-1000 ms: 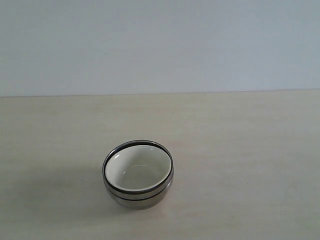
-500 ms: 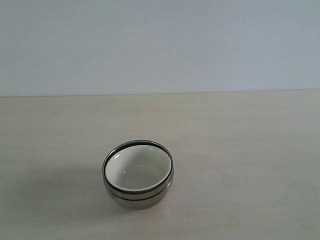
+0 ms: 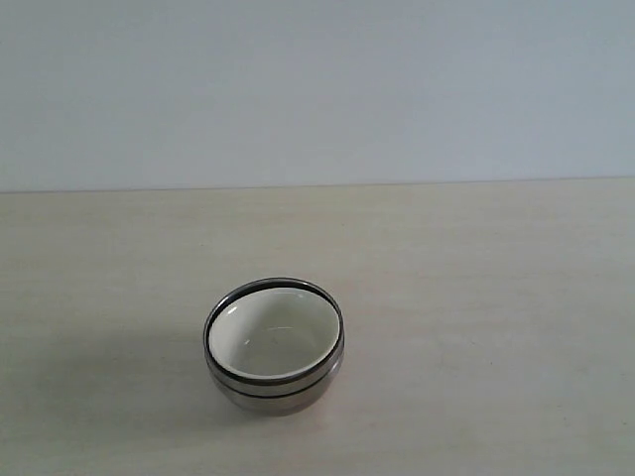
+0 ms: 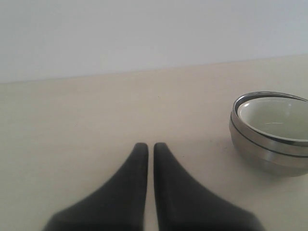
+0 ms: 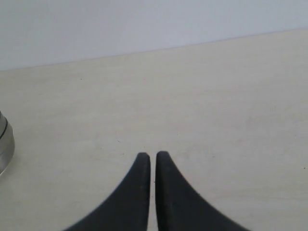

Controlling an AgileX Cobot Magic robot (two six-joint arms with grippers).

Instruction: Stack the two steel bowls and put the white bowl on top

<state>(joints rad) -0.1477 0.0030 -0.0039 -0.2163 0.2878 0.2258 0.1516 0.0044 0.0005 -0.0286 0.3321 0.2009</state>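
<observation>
The two steel bowls (image 3: pixel 283 389) stand nested on the pale table, and the white bowl (image 3: pixel 273 337) sits inside the upper one. From the left wrist the same stack of steel bowls (image 4: pixel 262 151) shows with the white bowl (image 4: pixel 274 115) in it, off to one side of my left gripper (image 4: pixel 147 147), which is shut and empty. A sliver of the steel stack (image 5: pixel 4 144) shows at the frame edge in the right wrist view, far from my right gripper (image 5: pixel 149 156), also shut and empty. Neither gripper appears in the exterior view.
The light wooden table (image 3: pixel 476 297) runs back to a plain pale wall (image 3: pixel 317 89). Nothing else stands on it in any view.
</observation>
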